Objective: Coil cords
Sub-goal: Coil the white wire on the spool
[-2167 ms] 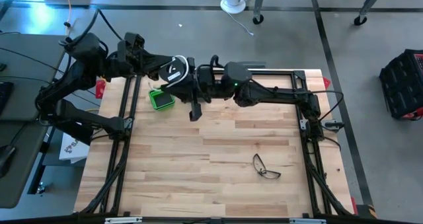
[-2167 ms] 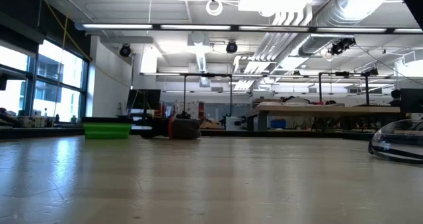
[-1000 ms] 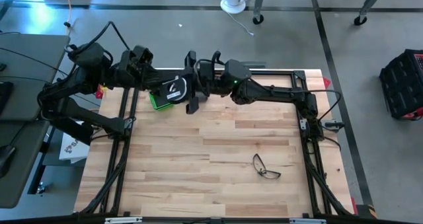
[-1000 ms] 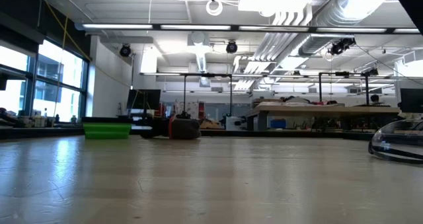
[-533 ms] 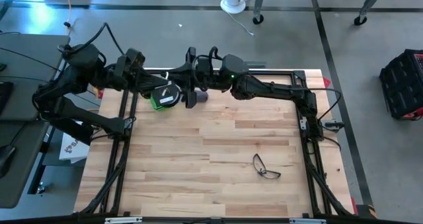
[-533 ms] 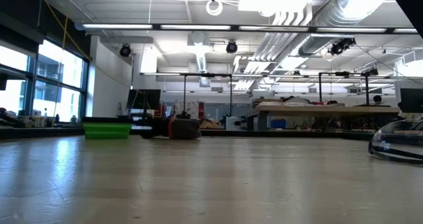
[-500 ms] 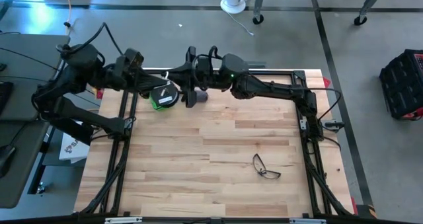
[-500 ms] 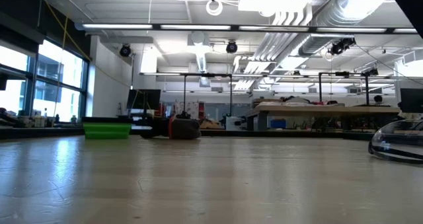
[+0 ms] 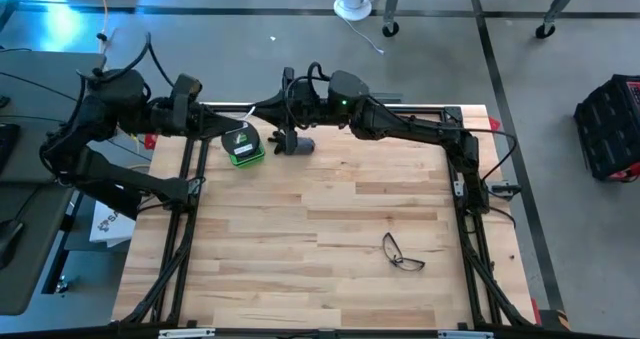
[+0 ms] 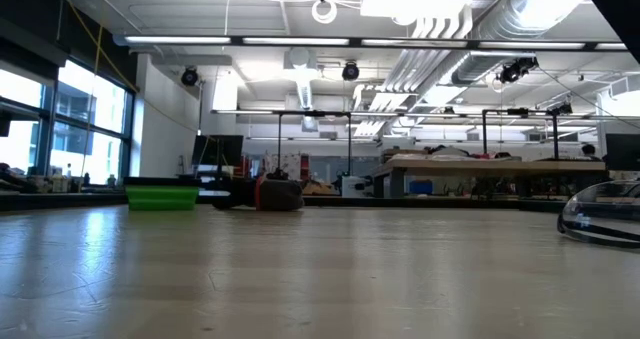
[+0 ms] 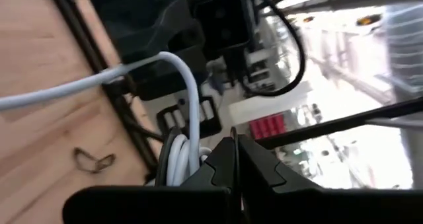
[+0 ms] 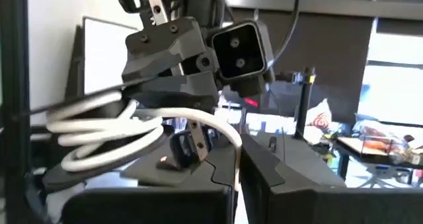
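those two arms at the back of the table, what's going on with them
Both arms meet at the table's far edge, working a white cord. The left end effector is shut with loops of the cord beside its fingers, and a strand runs across to the right end effector, shut on the cord. A green box sits below them, with a black reel up in the air at the left end effector. Glasses lie untouched nearer the front.

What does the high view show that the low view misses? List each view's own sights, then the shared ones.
High view only: both arms at the table's far edge, the left gripper and right gripper shut on the white cord, and the black reel over the green bin. Low view only: the room's ceiling lights. Shared: the table, the green bin and the glasses.
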Robot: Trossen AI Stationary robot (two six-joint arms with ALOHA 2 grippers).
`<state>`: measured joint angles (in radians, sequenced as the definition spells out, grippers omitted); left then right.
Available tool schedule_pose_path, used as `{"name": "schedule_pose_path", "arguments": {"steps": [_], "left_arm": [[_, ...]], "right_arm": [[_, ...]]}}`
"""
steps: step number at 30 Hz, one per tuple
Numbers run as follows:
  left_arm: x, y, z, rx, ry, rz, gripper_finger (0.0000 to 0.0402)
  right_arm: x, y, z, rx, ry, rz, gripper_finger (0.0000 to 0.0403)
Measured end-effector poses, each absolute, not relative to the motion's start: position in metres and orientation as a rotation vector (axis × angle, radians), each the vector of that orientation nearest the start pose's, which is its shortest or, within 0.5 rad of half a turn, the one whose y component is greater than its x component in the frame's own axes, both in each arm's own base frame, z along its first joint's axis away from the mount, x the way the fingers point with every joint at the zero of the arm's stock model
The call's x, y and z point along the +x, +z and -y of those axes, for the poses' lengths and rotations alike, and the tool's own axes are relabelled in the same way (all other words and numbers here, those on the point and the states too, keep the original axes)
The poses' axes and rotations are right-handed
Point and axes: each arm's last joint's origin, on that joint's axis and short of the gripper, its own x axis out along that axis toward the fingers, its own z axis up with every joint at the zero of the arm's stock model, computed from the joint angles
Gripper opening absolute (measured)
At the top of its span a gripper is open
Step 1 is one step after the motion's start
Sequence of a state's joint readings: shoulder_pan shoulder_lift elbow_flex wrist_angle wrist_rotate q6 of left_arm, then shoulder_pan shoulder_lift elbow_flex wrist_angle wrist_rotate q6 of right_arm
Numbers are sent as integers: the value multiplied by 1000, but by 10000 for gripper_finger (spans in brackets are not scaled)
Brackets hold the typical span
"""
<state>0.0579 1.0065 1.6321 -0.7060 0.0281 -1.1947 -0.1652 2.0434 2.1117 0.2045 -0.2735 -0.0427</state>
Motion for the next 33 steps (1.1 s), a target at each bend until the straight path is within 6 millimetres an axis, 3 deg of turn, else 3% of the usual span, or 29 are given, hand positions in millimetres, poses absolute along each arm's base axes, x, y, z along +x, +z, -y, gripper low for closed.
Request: {"name": "schedule_pose_path", "arguments": {"steps": [19, 28, 33], "left_arm": [[133, 503, -21, -766, 253, -82, 0], [127, 518, -25, -422, 391, -51, 0], [135, 519, -27, -319, 412, -73, 0]], "right_arm": [[453, 438, 93, -94, 72, 86, 0], [446, 440, 104, -69, 46, 59, 0], [445, 438, 106, -60, 40, 36, 0]]}}
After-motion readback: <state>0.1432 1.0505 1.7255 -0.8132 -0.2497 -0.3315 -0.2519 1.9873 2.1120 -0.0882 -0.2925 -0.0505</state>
